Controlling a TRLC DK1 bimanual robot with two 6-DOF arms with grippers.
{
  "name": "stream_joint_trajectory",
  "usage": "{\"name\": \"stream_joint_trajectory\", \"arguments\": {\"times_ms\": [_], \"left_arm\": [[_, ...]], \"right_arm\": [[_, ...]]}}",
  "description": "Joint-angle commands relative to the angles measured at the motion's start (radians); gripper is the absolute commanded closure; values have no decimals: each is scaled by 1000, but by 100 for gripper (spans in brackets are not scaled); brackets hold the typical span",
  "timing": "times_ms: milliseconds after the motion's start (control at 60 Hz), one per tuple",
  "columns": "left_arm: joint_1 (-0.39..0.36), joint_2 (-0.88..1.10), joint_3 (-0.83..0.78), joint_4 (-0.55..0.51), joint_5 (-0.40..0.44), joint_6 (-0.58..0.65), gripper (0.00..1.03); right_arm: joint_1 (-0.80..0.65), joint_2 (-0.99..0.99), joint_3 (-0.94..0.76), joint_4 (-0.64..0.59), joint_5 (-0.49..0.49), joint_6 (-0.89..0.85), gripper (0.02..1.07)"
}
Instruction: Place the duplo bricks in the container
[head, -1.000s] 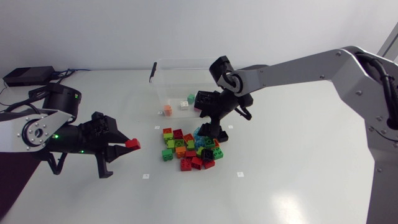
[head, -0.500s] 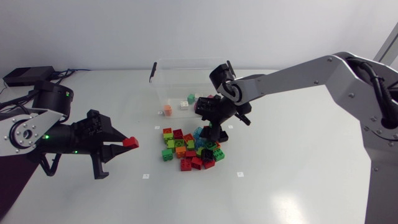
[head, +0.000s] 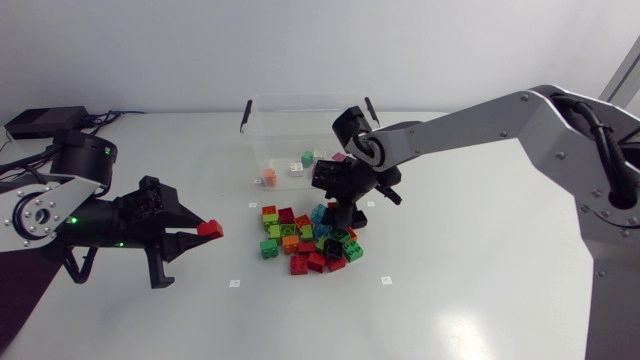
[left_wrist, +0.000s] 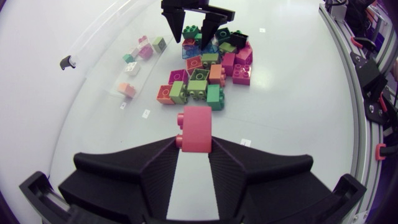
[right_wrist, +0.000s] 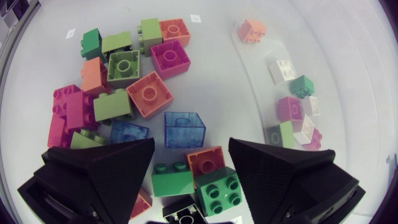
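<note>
A red duplo brick sits clamped between the fingertips of my left gripper, held above the table to the left of the pile. The pile of coloured bricks lies in front of the clear plastic container, which holds several bricks. My right gripper hangs open over the pile's far right part. Below its gap lie a clear blue brick, an orange brick and green bricks.
A black box with cables rests at the far left corner. Small white markers dot the table around the pile. Bare table stretches in front of the pile and to its right.
My right gripper has come lower over the pile, its fingers narrowing a little. The left arm has drawn back slightly with the red brick.
</note>
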Motion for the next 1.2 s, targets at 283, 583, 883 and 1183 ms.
{"name": "stream_joint_trajectory", "arguments": {"times_ms": [283,583,883,1183], "left_arm": [[5,-16,-32,-9,9,21,71],[57,-71,14,-46,76,-11,71],[76,-30,123,11,119,-176,71],[43,93,218,168,121,-360,71]], "right_arm": [[20,45,70,-74,6,1,21],[37,90,128,-120,4,-4,40],[33,120,170,-166,4,-2,63],[10,47,122,-171,0,10,67]]}}
